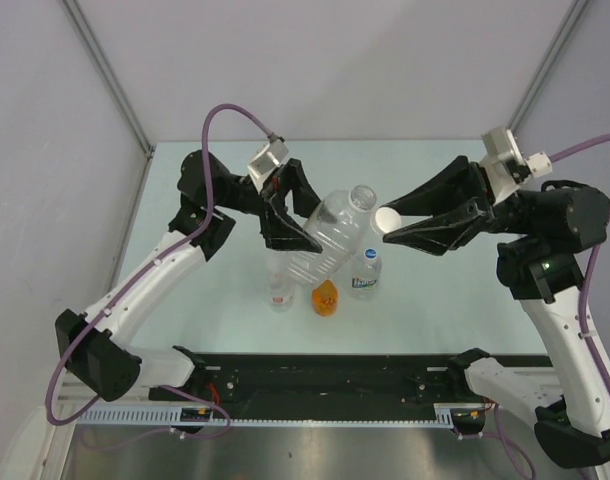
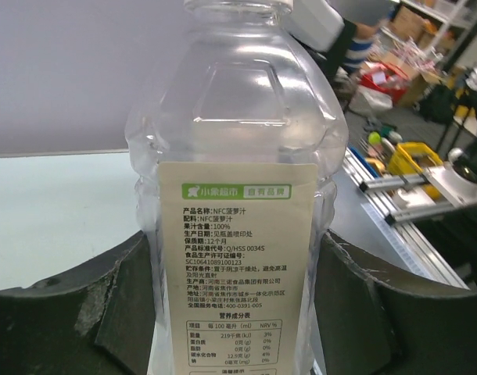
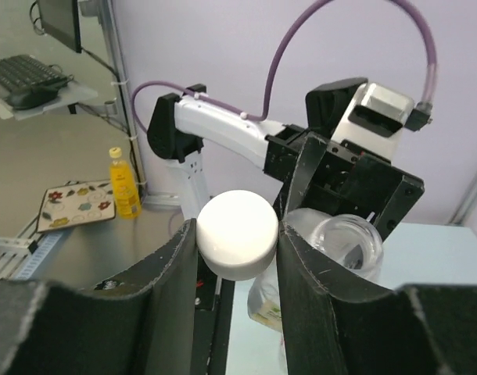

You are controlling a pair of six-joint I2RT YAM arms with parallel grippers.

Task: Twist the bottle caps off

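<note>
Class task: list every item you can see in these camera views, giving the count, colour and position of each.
Large bottle: one, clear with a cream label, neck open, held tilted in the left gripper.
Loose cap: one, white, beside that bottle's mouth, in the right gripper.
Red-labelled bottle: one, clear, standing mid-table, left of the row.
Orange bottle: one, orange, middle of the row.
Blue-labelled bottle: one, clear, right of the row.
Table: one, pale green-white.
Left gripper: one, black, shut on the large bottle.
Right gripper: one, black, shut on the cap.
</note>
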